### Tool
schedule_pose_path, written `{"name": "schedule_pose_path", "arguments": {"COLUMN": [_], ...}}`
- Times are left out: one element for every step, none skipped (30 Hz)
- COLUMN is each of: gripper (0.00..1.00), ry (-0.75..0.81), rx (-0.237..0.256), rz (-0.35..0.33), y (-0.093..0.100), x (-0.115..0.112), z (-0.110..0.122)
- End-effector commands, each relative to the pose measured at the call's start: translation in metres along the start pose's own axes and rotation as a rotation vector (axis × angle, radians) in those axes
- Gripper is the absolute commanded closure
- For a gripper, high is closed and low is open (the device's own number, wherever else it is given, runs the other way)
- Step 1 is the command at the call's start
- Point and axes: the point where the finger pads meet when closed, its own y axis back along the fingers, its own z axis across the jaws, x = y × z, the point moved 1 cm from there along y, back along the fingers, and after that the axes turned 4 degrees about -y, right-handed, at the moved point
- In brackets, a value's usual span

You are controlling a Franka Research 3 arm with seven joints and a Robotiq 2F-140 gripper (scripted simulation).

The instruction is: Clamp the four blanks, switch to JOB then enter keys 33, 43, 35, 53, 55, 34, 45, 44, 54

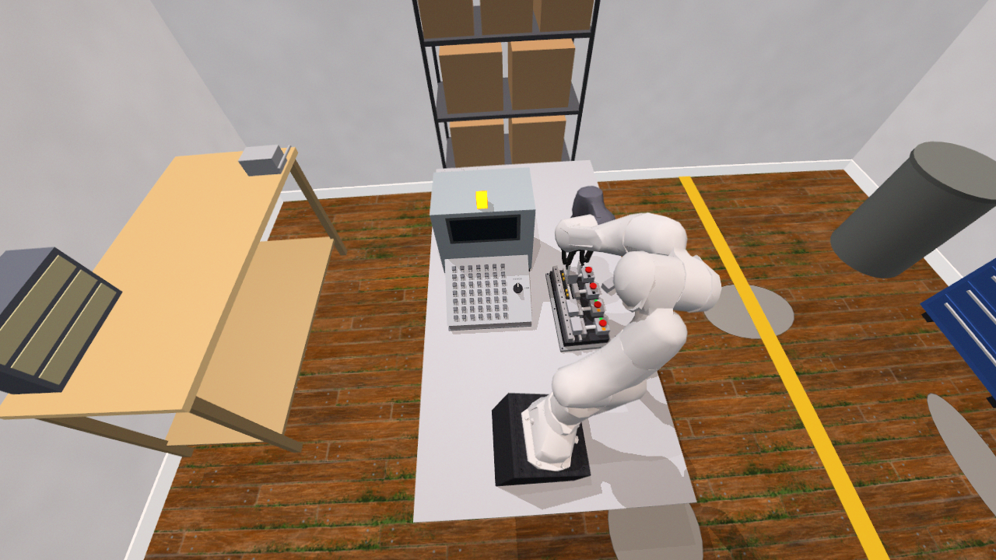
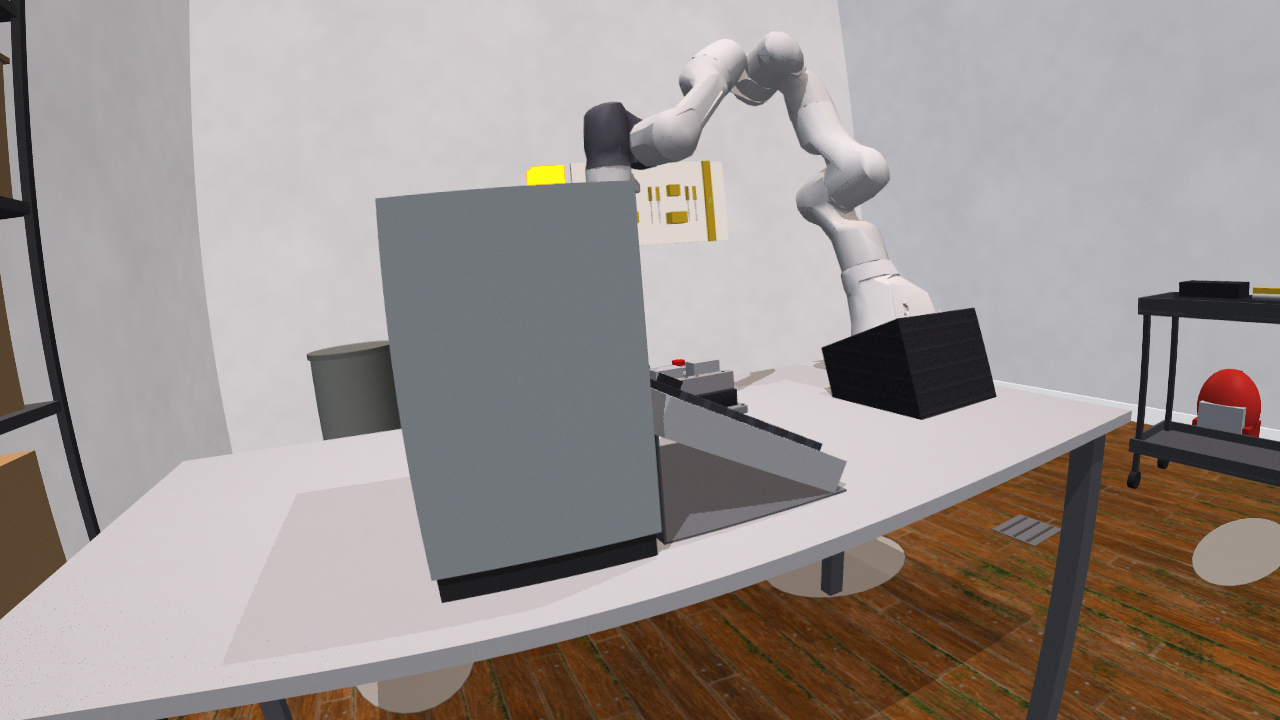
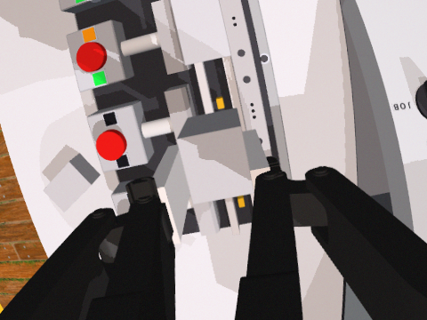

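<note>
My gripper (image 3: 216, 159) (image 1: 577, 262) is shut on a grey blank (image 3: 213, 162) and holds it over the far end of the vise fixture (image 3: 245, 95) (image 1: 583, 345). Its height above the rails is unclear. The two stations nearer the robot base carry blanks (image 1: 573, 307) (image 1: 576, 326); one blank (image 3: 202, 31) shows beside a valve block with amber and green lenses lit. The third station's valve (image 3: 111, 145) (image 1: 592, 286) has both lenses dark. The fourth valve block is mostly hidden by a finger in the wrist view. A loose blank (image 3: 71, 184) (image 1: 608, 285) lies beside the fixture.
The key panel (image 1: 520, 311) stands left of the fixture, no key lit, with the selector (image 1: 517, 287) not turned towards the JOB label at its right. The cabinet (image 1: 445, 191) (image 2: 519, 376) stands behind, its amber lamp (image 1: 482, 200) (image 2: 545, 174) lit.
</note>
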Motion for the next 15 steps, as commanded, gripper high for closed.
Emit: {"name": "schedule_pose_path", "arguments": {"gripper": [1.00,1.00,1.00,1.00,1.00,1.00,1.00,1.00,1.00,1.00,1.00,1.00,1.00,1.00,1.00], "ry": [0.014,0.015,0.017,0.019,0.021,0.023,0.024,0.026,0.027,0.029,0.030,0.031,0.032,0.032,0.033], "rx": [-0.002,-0.002,-0.002,-0.002,-0.002,-0.002,-0.002,-0.002,-0.002,-0.002,-0.002,-0.002,-0.002,-0.002,-0.002], "rz": [0.000,0.000,0.000,0.000,0.000,0.000,0.000,0.000,0.000,0.000,0.000,0.000,0.000,0.000,0.000], "y": [0.0016,0.0017,0.0018,0.0019,0.0020,0.0021,0.0022,0.0023,0.0024,0.0025,0.0026,0.0026,0.0027,0.0027,0.0028], "x": [-0.0008,-0.0008,-0.0007,-0.0007,-0.0007,-0.0007,-0.0006,-0.0006,-0.0006,-0.0006,-0.0005,-0.0005,-0.0005,-0.0005,-0.0005], "z": [-0.0001,-0.0001,-0.0002,-0.0002,-0.0002,-0.0003,-0.0003,-0.0003,-0.0004,-0.0004,-0.0004,-0.0004,-0.0004,-0.0005,-0.0005]}}
